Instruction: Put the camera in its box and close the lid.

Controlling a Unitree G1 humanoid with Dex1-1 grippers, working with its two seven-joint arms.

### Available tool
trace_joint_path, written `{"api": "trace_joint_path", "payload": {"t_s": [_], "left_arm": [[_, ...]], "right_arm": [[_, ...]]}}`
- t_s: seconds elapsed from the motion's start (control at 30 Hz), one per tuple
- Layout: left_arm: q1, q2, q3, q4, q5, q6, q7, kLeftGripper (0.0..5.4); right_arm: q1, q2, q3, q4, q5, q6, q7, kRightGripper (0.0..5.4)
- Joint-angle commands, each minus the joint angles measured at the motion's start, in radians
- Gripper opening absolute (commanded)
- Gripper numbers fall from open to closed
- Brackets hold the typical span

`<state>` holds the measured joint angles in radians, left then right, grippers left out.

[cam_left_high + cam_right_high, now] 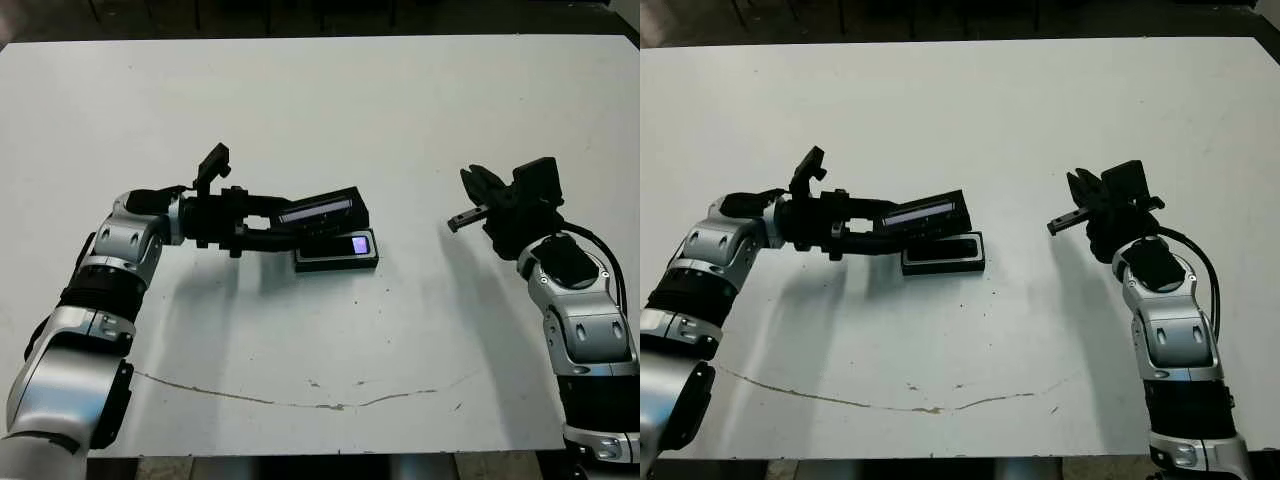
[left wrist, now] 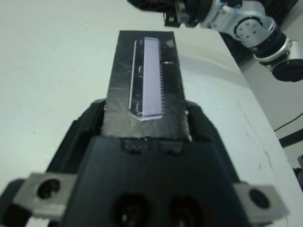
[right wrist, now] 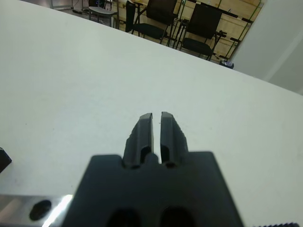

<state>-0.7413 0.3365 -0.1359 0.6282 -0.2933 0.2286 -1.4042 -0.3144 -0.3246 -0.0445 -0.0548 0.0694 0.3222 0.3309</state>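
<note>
While the box (image 1: pixel 337 250) rests on the white desk (image 1: pixel 320 100), the left hand (image 1: pixel 285 228) grips the lid (image 1: pixel 322 209), tilted just above it; the right hand (image 1: pixel 462 218), pinched shut and empty, hangs well apart.

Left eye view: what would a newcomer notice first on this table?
First, the left gripper near the table's middle, shut on the lid, which it holds tilted over the far edge of the box. The camera lies inside the box. The right gripper is shut, holding nothing, off to the right.

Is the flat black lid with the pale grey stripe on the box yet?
Not yet. The left gripper holds the flat black grey-striped lid tilted above the box.
</note>
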Motion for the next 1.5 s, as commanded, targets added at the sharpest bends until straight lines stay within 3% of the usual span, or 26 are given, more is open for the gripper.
{"api": "trace_joint_path", "payload": {"t_s": [0.03, 0.33, 0.83, 1.5], "left_arm": [[0.004, 0.002, -0.008, 0.030, 0.016, -0.010, -0.015, 2.79], [0.023, -0.015, -0.023, 0.067, 0.056, -0.064, 0.029, 2.79], [0.051, -0.053, 0.034, 0.074, 0.047, -0.129, 0.148, 2.79], [0.007, -0.005, -0.060, 0.138, 0.123, -0.088, -0.028, 2.79]], "right_arm": [[0.004, -0.012, 0.002, 0.020, 0.000, -0.010, 0.011, 0.00], [0.010, -0.015, -0.006, 0.028, 0.012, -0.019, 0.024, 0.00], [0.011, -0.032, 0.005, -0.014, -0.002, 0.050, 0.020, 0.00], [0.016, -0.047, 0.005, -0.003, 0.000, 0.035, 0.031, 0.00]]}}
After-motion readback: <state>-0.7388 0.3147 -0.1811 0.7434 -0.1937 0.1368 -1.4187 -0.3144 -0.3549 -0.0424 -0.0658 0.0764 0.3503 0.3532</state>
